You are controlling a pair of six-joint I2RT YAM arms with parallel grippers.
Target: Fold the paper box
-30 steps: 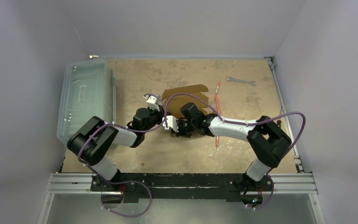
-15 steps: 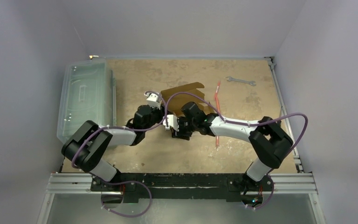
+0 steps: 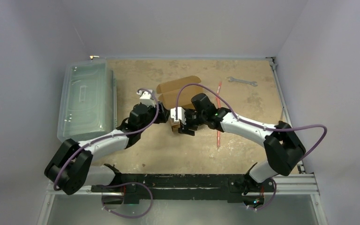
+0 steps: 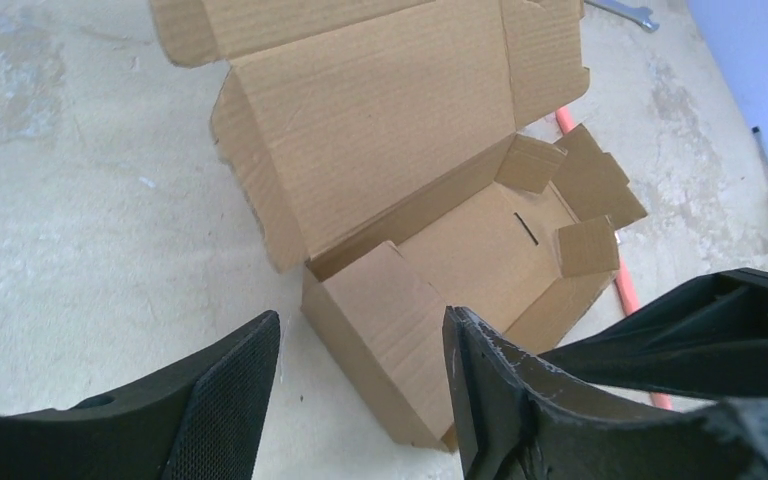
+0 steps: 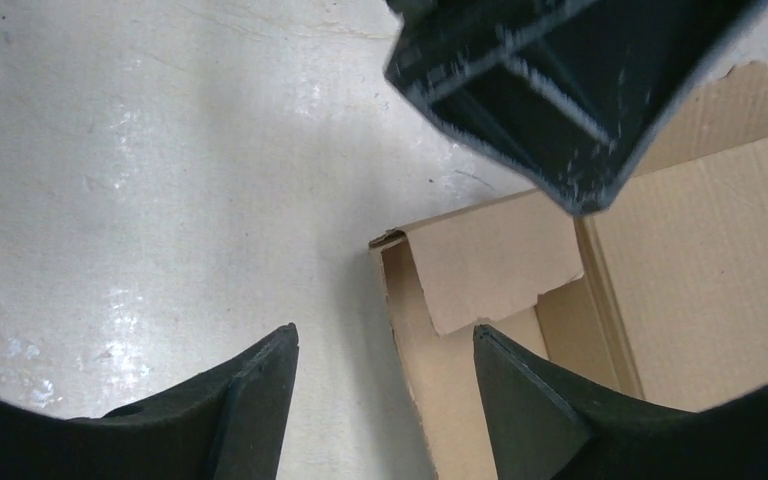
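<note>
Noting the paper box (image 3: 168, 90) just above the middle of the top view, half-formed, with its lid panel raised and its side flaps loose. We see the left gripper (image 4: 360, 322) spread and gripping nothing, the box's near corner just beyond it. The right gripper (image 5: 384, 338) is likewise spread, beside the box's end wall. A clear bin (image 3: 86, 101) sits at left and a wrench (image 3: 242, 81) at upper right.

Robotics lab test cell. Plain lilac walls (image 3: 37, 47) box in a scuffed tan bench (image 3: 168, 154). A cabled left arm (image 3: 105, 140) and right arm (image 3: 243, 125) are bolted to an aluminium rail (image 3: 192, 180) at its near edge. A wrench (image 3: 242, 81) and a clear plastic bin (image 3: 84, 101) lie on the bench.
</note>
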